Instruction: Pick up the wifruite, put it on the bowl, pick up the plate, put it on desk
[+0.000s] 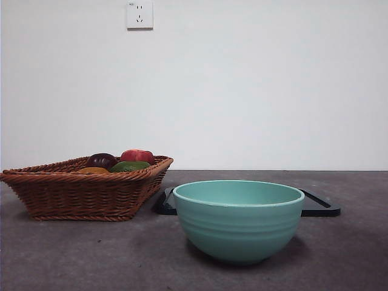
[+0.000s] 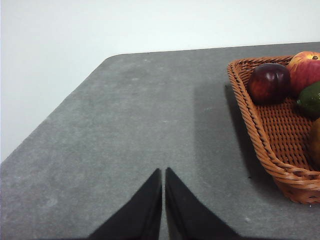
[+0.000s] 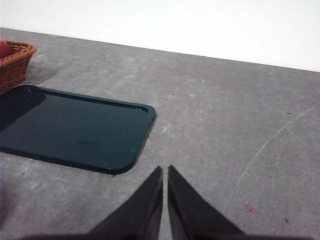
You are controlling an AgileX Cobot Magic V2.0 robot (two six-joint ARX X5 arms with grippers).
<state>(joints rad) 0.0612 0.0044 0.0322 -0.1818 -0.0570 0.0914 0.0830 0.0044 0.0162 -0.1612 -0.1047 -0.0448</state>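
The orange-yellow wifruite (image 1: 92,170) lies in the wicker basket (image 1: 73,194) at the left, mostly hidden by the rim; a sliver shows in the left wrist view (image 2: 315,142). The teal bowl (image 1: 238,218) stands empty at the front centre of the desk (image 1: 60,254). The plate, a flat dark rectangular tray (image 1: 320,207), lies behind the bowl and shows in the right wrist view (image 3: 75,127). My left gripper (image 2: 163,171) is shut and empty above bare desk beside the basket (image 2: 270,135). My right gripper (image 3: 165,169) is shut and empty, just off the plate's corner. Neither gripper shows in the front view.
The basket also holds a dark purple fruit (image 1: 101,160), a red fruit (image 1: 137,156) and a green one (image 1: 129,165). The desk's corner and edge (image 2: 107,59) show in the left wrist view. A white wall with a socket (image 1: 139,15) stands behind.
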